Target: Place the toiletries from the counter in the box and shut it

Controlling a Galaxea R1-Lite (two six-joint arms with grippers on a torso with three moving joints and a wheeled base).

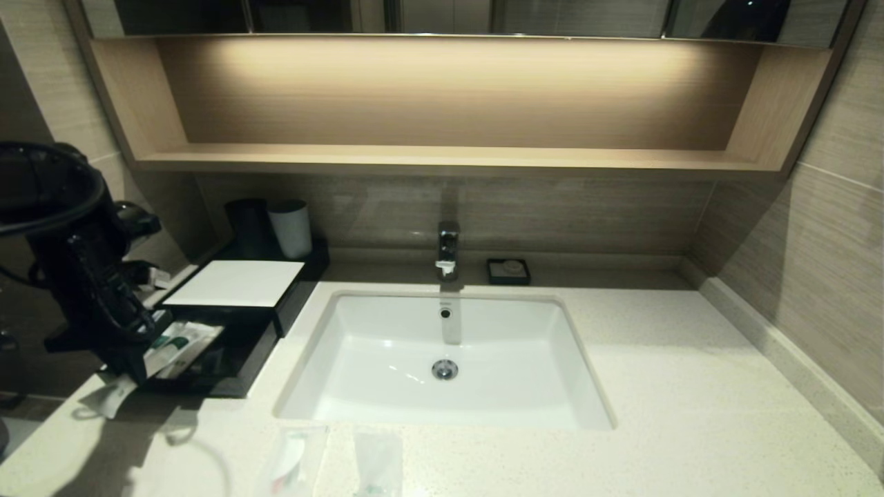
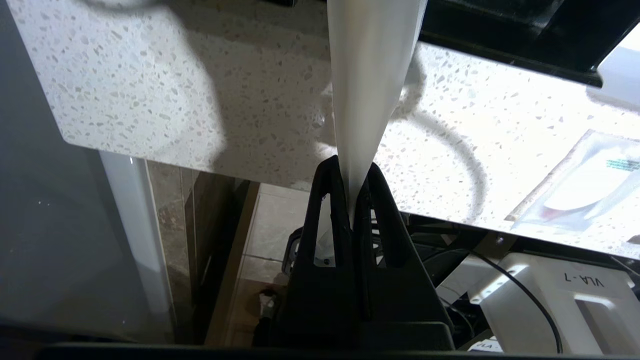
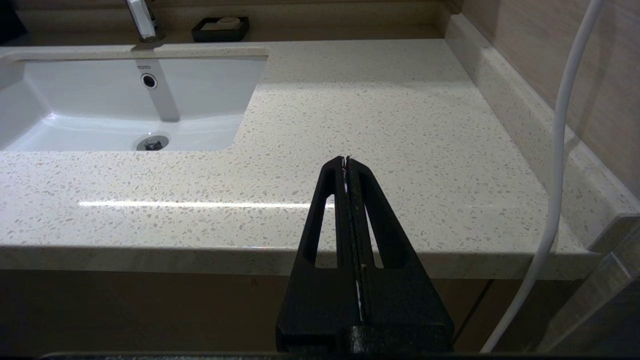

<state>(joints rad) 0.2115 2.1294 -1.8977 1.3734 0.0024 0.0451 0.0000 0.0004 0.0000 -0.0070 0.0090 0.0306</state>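
Left hand pinched tight on white sachet

Speckled cream counter bearing black box, soap dish, seemingly two sachets.

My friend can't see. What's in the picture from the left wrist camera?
The left gripper is shut on a long white pack, holding it up over the speckled counter. A clear sachet lies flat on the counter, and the black box shows at the edge.
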